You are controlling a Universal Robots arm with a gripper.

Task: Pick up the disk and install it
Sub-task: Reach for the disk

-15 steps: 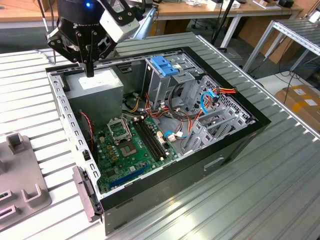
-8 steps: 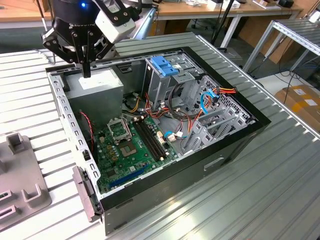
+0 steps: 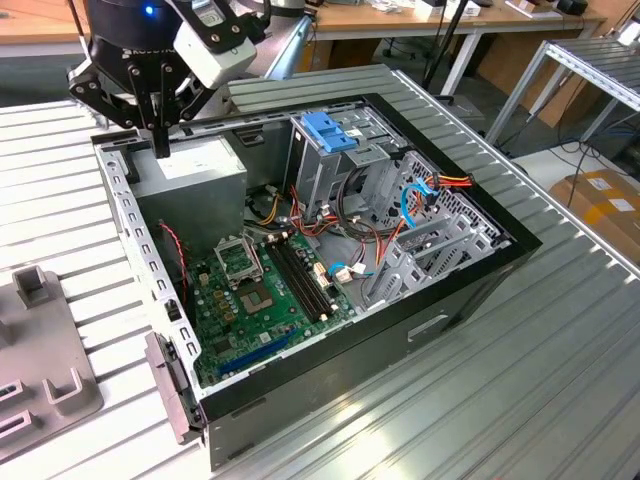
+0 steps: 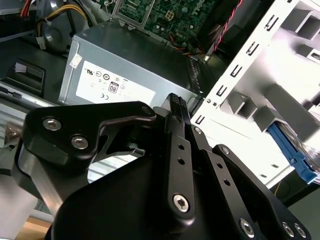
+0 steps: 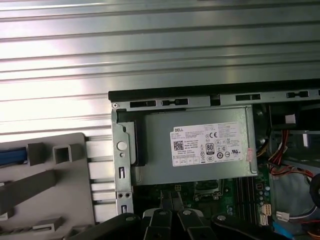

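Two fingers pressed flat together with nothing between them: that is how my gripper [image 3: 160,147] stands, hanging just above the power supply [image 3: 192,178], over the end of it that lies against the case wall [image 3: 125,215]. In the second wrist view my fingertips [image 4: 176,102] sit over the labelled face of the power supply [image 4: 125,85].

The disk [image 4: 291,150] is not near me. It lies outside the computer, on the far side of that wall from the power supply, on the grey fixture [image 5: 55,175]. In the first wrist view I catch just a strip of its blue carrier [image 5: 11,156].

As I judge it, the danger is twofold. If I drop straight down, my tips strike the lid of the power supply. If I cross toward the disk too low, I clip the wall's upper edge. With my fingers closed like this I could only shove the disk in its fixture, not take it. The blue bracket [image 3: 330,130] beyond the power supply, on the drive cage, is a similar blue, and I could mistake it for the carrier.
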